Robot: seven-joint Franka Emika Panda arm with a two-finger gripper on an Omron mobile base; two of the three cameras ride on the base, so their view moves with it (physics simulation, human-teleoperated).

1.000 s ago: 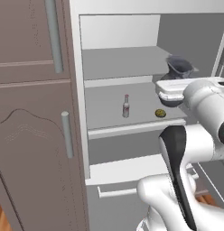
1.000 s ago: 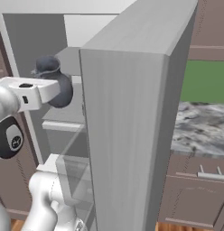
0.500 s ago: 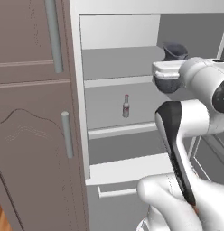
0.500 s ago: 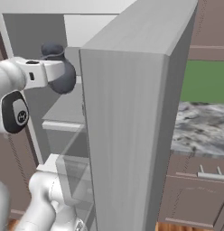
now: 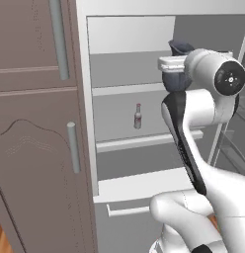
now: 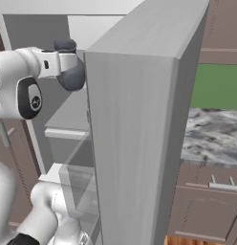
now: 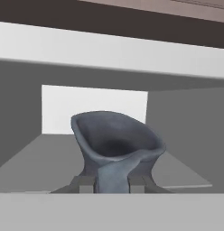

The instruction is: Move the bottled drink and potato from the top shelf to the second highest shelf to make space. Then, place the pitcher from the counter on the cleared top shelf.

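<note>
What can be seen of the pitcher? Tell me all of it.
The pitcher is dark blue-grey and matte, like glazed pottery, with a rounded body, a narrowed neck and a wide flared lip with a pour spout. It stands upright, held in the shut pincer at the level of the top shelf, at the mouth of the open fridge. Whether its base touches the shelf cannot be told.
</note>
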